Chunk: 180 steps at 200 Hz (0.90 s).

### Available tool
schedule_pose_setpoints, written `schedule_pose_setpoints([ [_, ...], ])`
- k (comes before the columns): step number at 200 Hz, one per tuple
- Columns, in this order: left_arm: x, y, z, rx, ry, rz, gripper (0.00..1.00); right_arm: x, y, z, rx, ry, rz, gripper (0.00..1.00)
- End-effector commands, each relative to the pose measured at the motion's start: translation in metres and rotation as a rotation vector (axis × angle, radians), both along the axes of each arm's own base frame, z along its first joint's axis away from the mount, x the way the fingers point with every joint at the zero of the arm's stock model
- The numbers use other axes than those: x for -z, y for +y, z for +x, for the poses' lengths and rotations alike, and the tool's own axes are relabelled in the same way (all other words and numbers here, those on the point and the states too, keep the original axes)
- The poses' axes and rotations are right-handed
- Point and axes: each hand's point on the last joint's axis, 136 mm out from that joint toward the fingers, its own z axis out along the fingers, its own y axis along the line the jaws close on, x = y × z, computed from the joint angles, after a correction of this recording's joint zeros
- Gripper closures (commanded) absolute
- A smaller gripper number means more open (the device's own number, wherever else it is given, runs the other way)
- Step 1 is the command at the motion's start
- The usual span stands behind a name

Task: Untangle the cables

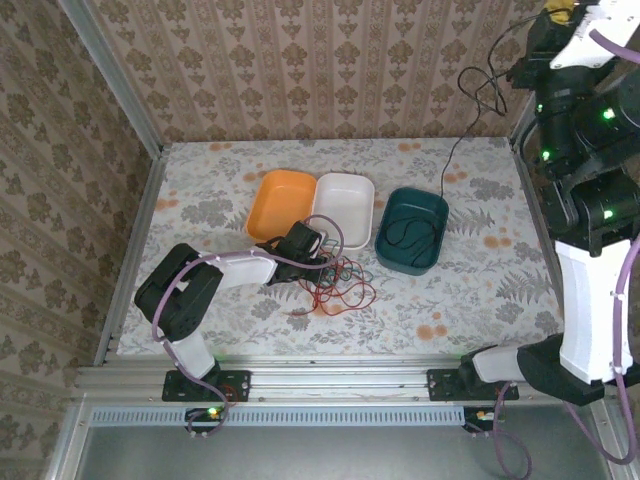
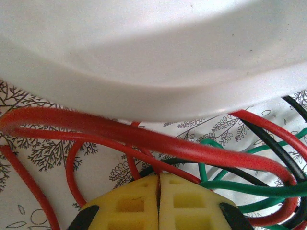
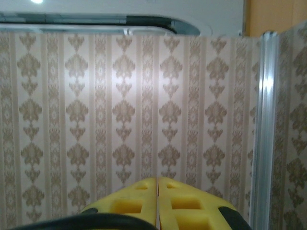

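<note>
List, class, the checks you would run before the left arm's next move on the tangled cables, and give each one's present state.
1. The left gripper is closed at the tangle: ok.
2. A strand is actually pinched: cannot tell; a red cable runs right up to it.
3. The cables are separated: not ok; red, green and black strands cross one another beside the white bin.
4. The right gripper is out of the way: ok; shut, raised, facing the wall.
5. The lifting path is free: cannot tell; the white bin's rim sits close to the strands.
</note>
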Motion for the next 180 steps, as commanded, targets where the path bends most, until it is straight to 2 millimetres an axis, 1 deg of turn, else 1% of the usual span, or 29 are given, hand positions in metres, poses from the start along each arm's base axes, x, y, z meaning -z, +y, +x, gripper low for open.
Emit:
schedule_pose_setpoints([
  [1,0.055,0.038,-0.039,-0.012,0.182,0.178,1.0,0.046,0.014,0.027,-0.061,0.163,-0.003,1.0],
  [13,0.055,0.037,-0.038,-0.011,0.18,0.178,1.0,0.078,0.023,0.034,-0.115,0.256,0.032,1.0],
  [20,0.056,0.038,-0.038,-0.011,0.181,0.18,1.0,0.091,0.026,0.035,-0.137,0.285,0.057,1.0],
  [21,0.056,0.038,-0.038,-0.011,0.18,0.18,1.0,0.1,0.027,0.036,-0.145,0.31,0.061,1.0],
  [22,0.056,0.038,-0.039,-0.01,0.18,0.181,1.0,0.104,0.028,0.037,-0.15,0.322,0.064,1.0],
  [29,0.056,0.038,-0.038,-0.01,0.181,0.183,1.0,0.126,0.033,0.038,-0.181,0.373,0.091,1.0],
  [40,0.057,0.037,-0.037,-0.009,0.181,0.184,1.0,0.155,0.038,0.036,-0.212,0.424,0.131,1.0],
  [42,0.057,0.037,-0.037,-0.009,0.181,0.185,1.0,0.159,0.038,0.035,-0.214,0.43,0.139,1.0],
  [47,0.057,0.037,-0.037,-0.009,0.183,0.187,1.0,0.175,0.038,0.035,-0.213,0.464,0.153,1.0],
  [57,0.058,0.036,-0.037,-0.007,0.188,0.19,1.0,0.199,0.037,0.032,-0.212,0.507,0.181,1.0],
  [59,0.058,0.036,-0.037,-0.008,0.189,0.189,1.0,0.198,0.037,0.032,-0.212,0.493,0.191,1.0],
  [62,0.058,0.035,-0.037,-0.006,0.189,0.189,1.0,0.202,0.036,0.031,-0.21,0.497,0.201,1.0],
  [81,0.058,0.035,-0.035,-0.005,0.187,0.19,1.0,0.234,0.033,0.026,-0.189,0.542,0.253,1.0],
  [104,0.058,0.034,-0.035,-0.003,0.188,0.188,1.0,0.275,0.032,0.026,-0.141,0.599,0.273,1.0],
  [130,0.056,0.034,-0.035,-0.003,0.188,0.19,1.0,0.308,0.019,0.025,-0.014,0.643,0.275,1.0],
  [160,0.055,0.035,-0.035,-0.007,0.185,0.188,1.0,0.338,-0.014,0.014,0.198,0.66,0.318,1.0],
  [175,0.055,0.035,-0.036,-0.008,0.186,0.189,1.0,0.35,-0.029,0.007,0.294,0.665,0.317,1.0],
  [180,0.055,0.036,-0.036,-0.009,0.187,0.19,1.0,0.357,-0.034,0.003,0.33,0.688,0.304,1.0],
])
